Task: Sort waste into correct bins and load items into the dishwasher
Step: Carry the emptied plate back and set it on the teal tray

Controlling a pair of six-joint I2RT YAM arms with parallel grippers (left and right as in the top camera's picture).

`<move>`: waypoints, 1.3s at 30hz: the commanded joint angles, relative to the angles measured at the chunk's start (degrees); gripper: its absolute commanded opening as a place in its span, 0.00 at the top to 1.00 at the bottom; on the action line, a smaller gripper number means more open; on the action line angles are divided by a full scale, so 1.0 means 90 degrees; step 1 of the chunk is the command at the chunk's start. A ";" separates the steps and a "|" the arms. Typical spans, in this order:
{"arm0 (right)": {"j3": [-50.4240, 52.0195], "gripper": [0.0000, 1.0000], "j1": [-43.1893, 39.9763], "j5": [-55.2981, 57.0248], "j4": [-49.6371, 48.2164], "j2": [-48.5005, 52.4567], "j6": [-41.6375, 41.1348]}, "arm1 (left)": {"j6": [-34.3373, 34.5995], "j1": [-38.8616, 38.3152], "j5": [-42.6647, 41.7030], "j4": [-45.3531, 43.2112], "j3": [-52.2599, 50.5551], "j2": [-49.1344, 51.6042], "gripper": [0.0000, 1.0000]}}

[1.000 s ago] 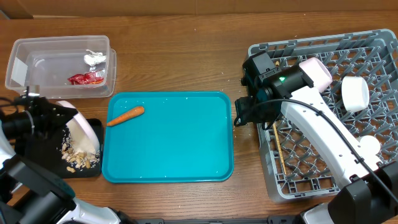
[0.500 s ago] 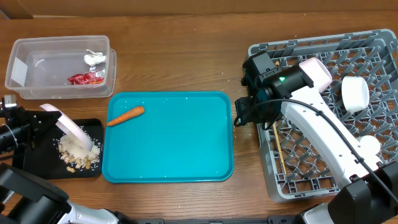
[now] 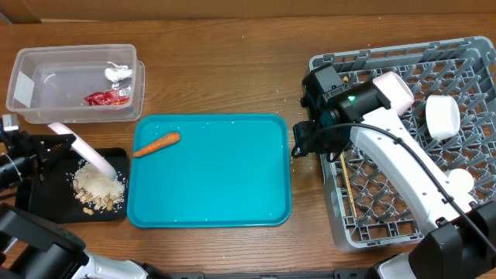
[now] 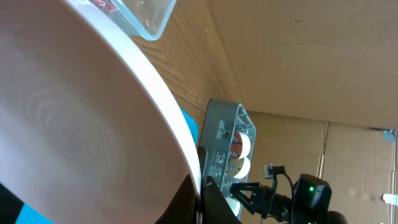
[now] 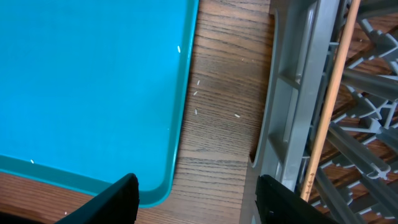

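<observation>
My left gripper (image 3: 48,147) is shut on the rim of a white round plate (image 3: 84,152), held tilted on edge over the shallow black tray (image 3: 35,203). The plate fills the left wrist view (image 4: 68,118), pinched between my fingers (image 4: 200,199). White rice and brown scraps (image 3: 99,191) lie piled in the tray. An orange carrot (image 3: 156,143) lies on the teal tray. The clear tub (image 3: 46,81) holds a red wrapper (image 3: 107,98) and white paper (image 3: 118,73). My right gripper (image 3: 304,139) is open and empty between the teal tray and the grey dish rack (image 3: 364,225). A chopstick (image 5: 329,99) lies in the rack.
The teal tray (image 3: 225,194) lies mid-table, its corner in the right wrist view (image 5: 93,93). White bowls and a cup (image 3: 442,116) stand in the rack. A few rice grains (image 5: 196,94) lie on the bare wood between tray and rack.
The plate tipped further away from the tray pile as my left gripper swung left; more rice now lies heaped in the black tray. The right arm has not moved.
</observation>
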State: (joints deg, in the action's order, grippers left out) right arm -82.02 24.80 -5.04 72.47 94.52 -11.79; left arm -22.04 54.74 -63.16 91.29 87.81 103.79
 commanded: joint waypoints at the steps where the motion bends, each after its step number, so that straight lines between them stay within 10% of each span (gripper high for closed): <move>1: 0.0032 0.37 -0.0015 0.0056 -0.0024 -0.0005 -0.0029 | 0.0015 -0.0002 0.0053 -0.0007 0.0177 -0.0143 0.96; 13: 0.0032 0.37 -0.0015 0.0053 -0.0044 -0.0005 -0.0056 | -0.0386 -0.0539 -0.0109 0.0347 0.0180 -0.0175 0.96; 23: 0.0032 0.36 -0.0015 0.0022 -0.0141 -0.0005 -0.0056 | -0.0163 -0.3623 0.0644 -0.0087 0.0177 -0.0272 0.96; 39: 0.0032 0.36 -0.0015 -0.0017 -0.0138 -0.0005 -0.0053 | 0.4537 -0.8483 0.6215 -0.3092 0.0153 -0.0056 0.96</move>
State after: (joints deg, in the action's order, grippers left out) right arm -81.97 24.77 -5.10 71.48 94.52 -12.01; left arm 7.92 -17.41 -22.33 65.14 88.07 103.61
